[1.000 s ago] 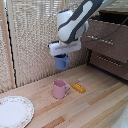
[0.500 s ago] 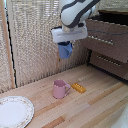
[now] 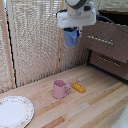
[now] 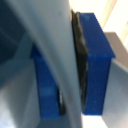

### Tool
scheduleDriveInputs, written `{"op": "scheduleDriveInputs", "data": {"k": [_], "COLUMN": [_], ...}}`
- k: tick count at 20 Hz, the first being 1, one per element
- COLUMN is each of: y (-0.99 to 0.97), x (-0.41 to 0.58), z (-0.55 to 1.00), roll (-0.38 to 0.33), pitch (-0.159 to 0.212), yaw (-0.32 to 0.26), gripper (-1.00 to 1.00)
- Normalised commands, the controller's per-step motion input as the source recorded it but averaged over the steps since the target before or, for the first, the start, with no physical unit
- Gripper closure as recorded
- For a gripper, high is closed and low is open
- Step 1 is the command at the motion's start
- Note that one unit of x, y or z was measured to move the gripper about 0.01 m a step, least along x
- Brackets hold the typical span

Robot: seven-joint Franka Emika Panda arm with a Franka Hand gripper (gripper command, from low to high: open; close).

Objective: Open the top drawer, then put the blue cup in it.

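Exterior view: pincer (image 3: 72,35) clamped on blue cup (image 3: 71,37), held aloft; rigid, light, likely slippery; wall grip; top drawer (image 3: 106,41) beside.

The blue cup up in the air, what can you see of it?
The blue cup is small, plain and smooth-looking. It hangs high above the wooden table, held by the gripper from above, well over the pink mug. In the wrist view its rim sits pinched between the blue fingers. Its handle isn't clear. It is beside the top drawer, which is pulled out.
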Motion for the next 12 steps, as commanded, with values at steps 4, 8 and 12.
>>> {"op": "scheduleDriveInputs", "data": {"k": [4, 8, 12], "y": [0.0, -0.12, -0.21], "x": [0.093, 0.262, 0.297], "z": [0.88, 0.91, 0.94], "roll": [-0.067, -0.045, -0.021], "pitch": [0.006, 0.001, 0.001], "yaw": [-0.313, -0.243, -0.216], "gripper": [1.0, 1.0, 1.0]}}
